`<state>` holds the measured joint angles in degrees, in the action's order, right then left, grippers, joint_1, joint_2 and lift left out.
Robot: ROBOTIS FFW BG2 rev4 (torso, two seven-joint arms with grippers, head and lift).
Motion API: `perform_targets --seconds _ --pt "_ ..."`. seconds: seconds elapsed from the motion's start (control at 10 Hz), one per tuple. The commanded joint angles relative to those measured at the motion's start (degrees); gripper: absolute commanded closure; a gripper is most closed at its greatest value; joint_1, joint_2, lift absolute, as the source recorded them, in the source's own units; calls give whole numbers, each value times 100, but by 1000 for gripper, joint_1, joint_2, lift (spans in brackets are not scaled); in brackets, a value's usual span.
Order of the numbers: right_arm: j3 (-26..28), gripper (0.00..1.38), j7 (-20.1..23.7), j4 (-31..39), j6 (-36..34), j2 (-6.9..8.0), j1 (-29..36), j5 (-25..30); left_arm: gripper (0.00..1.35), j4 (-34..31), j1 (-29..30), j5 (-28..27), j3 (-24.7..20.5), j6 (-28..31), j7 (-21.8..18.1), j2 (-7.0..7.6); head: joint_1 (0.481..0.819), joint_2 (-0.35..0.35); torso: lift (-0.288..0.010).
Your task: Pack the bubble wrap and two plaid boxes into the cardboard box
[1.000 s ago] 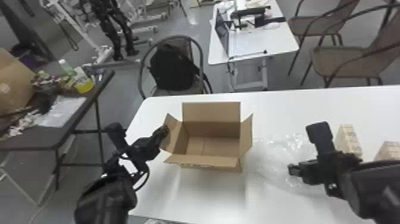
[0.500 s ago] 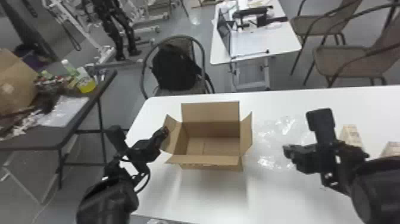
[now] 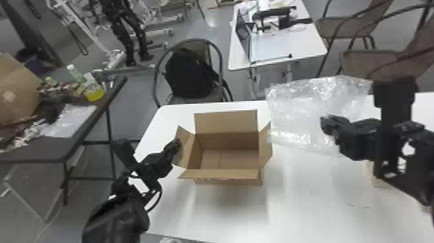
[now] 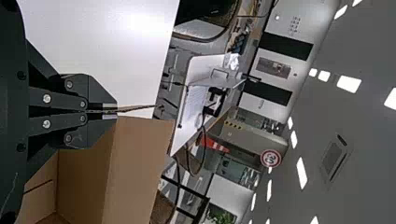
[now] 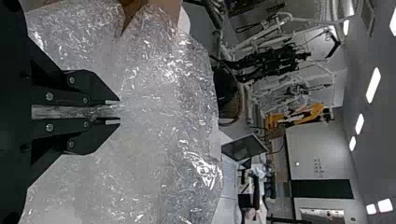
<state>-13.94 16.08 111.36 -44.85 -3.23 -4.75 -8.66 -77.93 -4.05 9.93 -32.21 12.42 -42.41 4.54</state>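
Likely light, limp and slippery, the bubble wrap [image 3: 303, 113] hangs at two o'clock from the cardboard box [image 3: 226, 181], best held by a bunched fold, as the right gripper [image 5: 113, 112] pinches it between nearly closed fingers and the left gripper [image 4: 110, 111] clamps the nine-o'clock flap [image 3: 187, 139].

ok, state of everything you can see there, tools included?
Cardboard box: upright, flaps spread open, nothing seen inside
Bubble wrap: unrolled, crumpled, outside the box
Left tool: shut on the box's left flap
Right tool: shut on the wrap
Plaid box: on the table, mostly hidden, can't tell if sealed
Laptop: open
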Motion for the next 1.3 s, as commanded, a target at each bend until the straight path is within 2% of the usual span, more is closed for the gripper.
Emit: perform_targets --seconds 0.0,0.2,0.4,0.6,0.7,0.9,1.0,1.1,1.2 --pt "-56 1075 132 193 73 -20 -228 -277 1219 -3 -8 0 -4 6 49 -32 695 350 -50" --pt "-276 1075 624 -326 187 -20 -755 -769 1220 -3 -8 26 -4 -46 189 -173 695 350 -50" --pt "-593 1075 1073 -1284 319 41 -1274 -1366 1219 -64 1 53 22 -187 409 -469 684 350 -50" --pt "-680 1075 1767 -2171 442 328 -1652 -1252 1219 -179 80 26 66 -284 726 -469 684 350 -50" --pt "-786 1075 2127 -2769 671 328 -1862 -1217 1219 -196 106 62 75 -310 734 -469 683 350 -50" --pt "-1208 1075 2426 -4307 1207 328 -2328 -1850 1219 -310 159 193 294 -310 945 -469 695 350 -50" --pt "-1392 1075 2505 -4870 1348 328 -2513 -1982 1219 -310 168 264 426 -328 1051 -469 695 350 -50" --pt "-1630 1075 2646 -5494 1602 328 -2715 -2395 1219 -310 177 343 567 -372 1139 -469 695 350 -50" --pt "-1726 1075 2734 -5705 1769 328 -2820 -2553 1219 -310 177 396 707 -354 1235 -469 695 350 -50"
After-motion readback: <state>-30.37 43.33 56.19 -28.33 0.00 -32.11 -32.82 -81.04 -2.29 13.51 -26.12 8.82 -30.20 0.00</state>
